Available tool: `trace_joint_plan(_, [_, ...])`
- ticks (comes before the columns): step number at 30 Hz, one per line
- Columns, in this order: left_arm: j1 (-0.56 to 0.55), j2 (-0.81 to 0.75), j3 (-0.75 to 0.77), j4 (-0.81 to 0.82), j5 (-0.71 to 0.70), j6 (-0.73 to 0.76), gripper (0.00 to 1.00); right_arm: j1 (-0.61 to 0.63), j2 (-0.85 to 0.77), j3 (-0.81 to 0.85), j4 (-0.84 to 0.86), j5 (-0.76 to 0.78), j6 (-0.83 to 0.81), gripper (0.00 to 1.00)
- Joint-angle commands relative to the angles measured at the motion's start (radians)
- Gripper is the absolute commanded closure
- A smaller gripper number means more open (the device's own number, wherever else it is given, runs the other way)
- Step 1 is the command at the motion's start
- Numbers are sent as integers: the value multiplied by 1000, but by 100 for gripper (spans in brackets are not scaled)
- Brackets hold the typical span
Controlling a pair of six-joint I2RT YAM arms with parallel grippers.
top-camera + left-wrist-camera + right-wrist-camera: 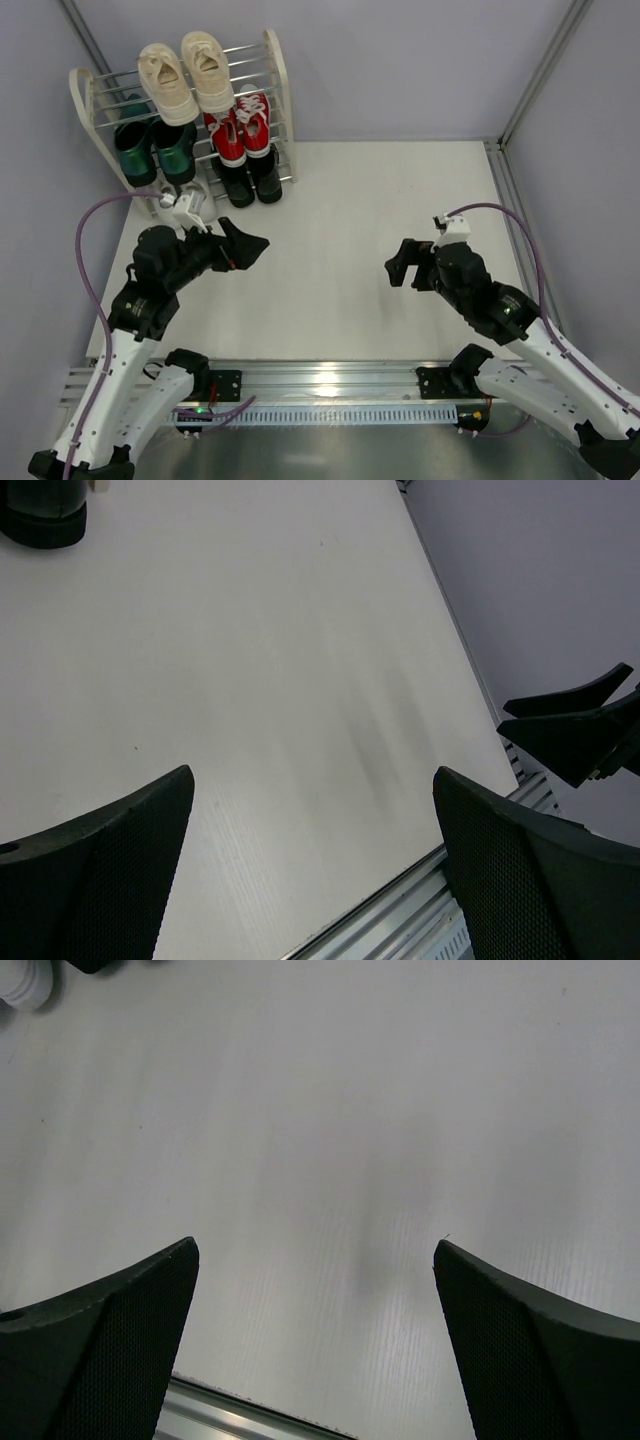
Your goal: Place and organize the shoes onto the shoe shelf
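1. The shoe shelf (pixel 281 85) stands at 11 o'clock on the white table (pixel 380 190), in the far left corner.
2. The beige sneakers (pixel 185 78) lie side by side on the top row.
3. Under them, the green loafers (pixel 152 148) sit on the shelf's 9 o'clock side. The red sneakers (pixel 240 125) sit on its 3 o'clock side.
4. The black shoes (pixel 250 178) sit lowest, right below the red ones.
5. The left gripper (pixel 250 245) hangs over the table at 9 o'clock, near the shelf. Its fingers (pixel 110 870) are spread wide, and only table shows between them.
6. The right gripper (pixel 398 262) hangs at 3 o'clock, well apart from the shelf. Its fingers (pixel 110 1340) are spread wide too, with only table between them.
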Motion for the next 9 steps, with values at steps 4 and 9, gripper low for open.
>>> trace_joint_plan(4, [-3, -67, 42, -27, -9, 15, 0, -3, -22, 79, -13, 47, -31, 0])
trace_joint_plan(9, [-4, -69, 68, -60, -71, 19, 0, -3, 20, 130, -4, 41, -60, 0])
